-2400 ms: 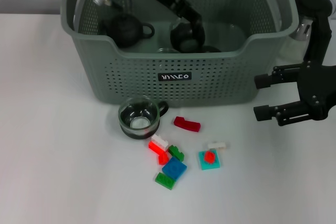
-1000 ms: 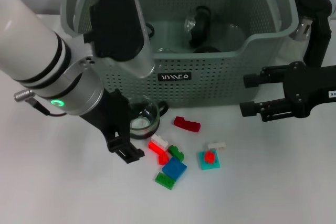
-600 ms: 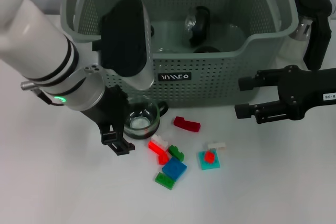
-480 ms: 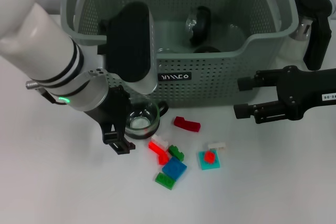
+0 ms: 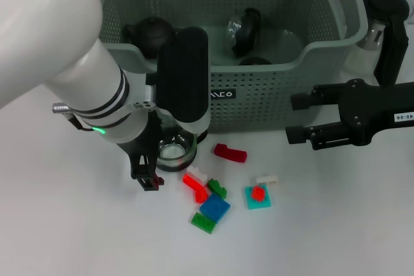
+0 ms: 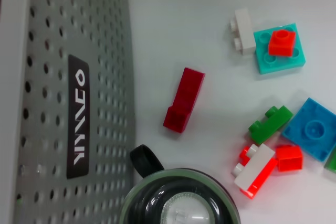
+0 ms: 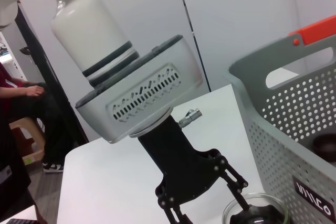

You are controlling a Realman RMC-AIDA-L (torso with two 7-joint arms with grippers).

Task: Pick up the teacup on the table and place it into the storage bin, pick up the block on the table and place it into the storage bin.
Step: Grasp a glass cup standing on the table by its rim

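Storage bin (image 5: 259, 105): grey-green perforated basket with black front label, standing at the far side of the white table (image 5: 65, 237); dark rounded vessels already lie inside it. Teacup (image 5: 173, 148): clear glass with dark band and handle, upright on the table just in front of the bin's front wall, below and left of the label; not yet lifted. Blocks: dark red block (image 5: 230, 152) lying just right of the teacup; a loose cluster of red-and-white, green and blue pieces (image 5: 208, 197) nearer the robot than the cup; a teal plate with a red stud and a white piece (image 5: 259, 193) to the right of that cluster. Left gripper (image 5: 162, 159): lowered over the teacup, fingers spread with one finger (image 5: 146, 174) outside the cup on its left and the other hidden behind the wrist; nothing held. Right gripper (image 5: 299, 117): hanging beside the bin's right front corner, fingers parted and empty, well apart from the blocks. Step in hand, by judgement: the approach to grasp the teacup. Next move would call for closing on the cup's wall, lifting it clear above the bin's front rim, then releasing inside without striking the vessels there.
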